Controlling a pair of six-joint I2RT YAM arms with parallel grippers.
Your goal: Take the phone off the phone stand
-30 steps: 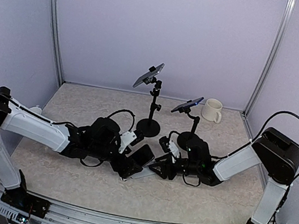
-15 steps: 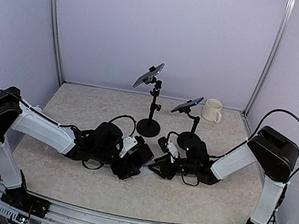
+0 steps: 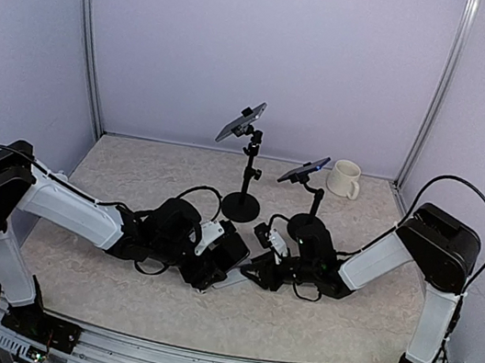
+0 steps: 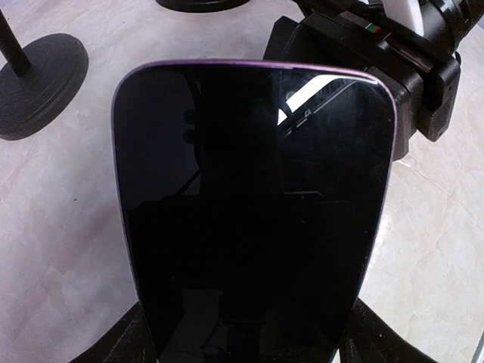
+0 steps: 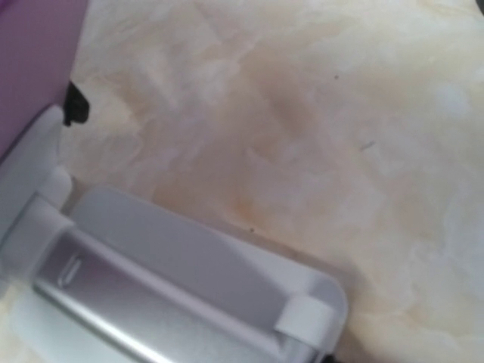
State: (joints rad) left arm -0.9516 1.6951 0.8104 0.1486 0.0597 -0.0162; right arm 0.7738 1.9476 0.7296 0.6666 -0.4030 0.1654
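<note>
Since the black-glass, purple-edged smartphone (image 4: 253,212) appears to sit tilted on the pale grey plastic cradle stand (image 5: 174,287), low at the near middle of the beige marbled counter (image 3: 131,181), we enter the step as: grasp under way, lift not yet made.

Item, left fingers (image 4: 113,348): dark tips showing at either lower edge of the phone, set apart by its width and flanking it. Whether they press on the edges or merely stand beside them, we cannot tell.

Item, right fingers (image 3: 253,274): low on the counter just beside the stand's base, facing the left arm. Their wrist view shows only the stand's grey foot and lip and a purple corner of the phone; they are partly open, but we cannot tell whether they touch the stand.

Next move, in our judgement: the left fingers need a firm pinch on the phone's side edges. The phone should then be drawn up and back along the cradle's slope while the right side steadies the light base, which could otherwise lift or slide.
</note>
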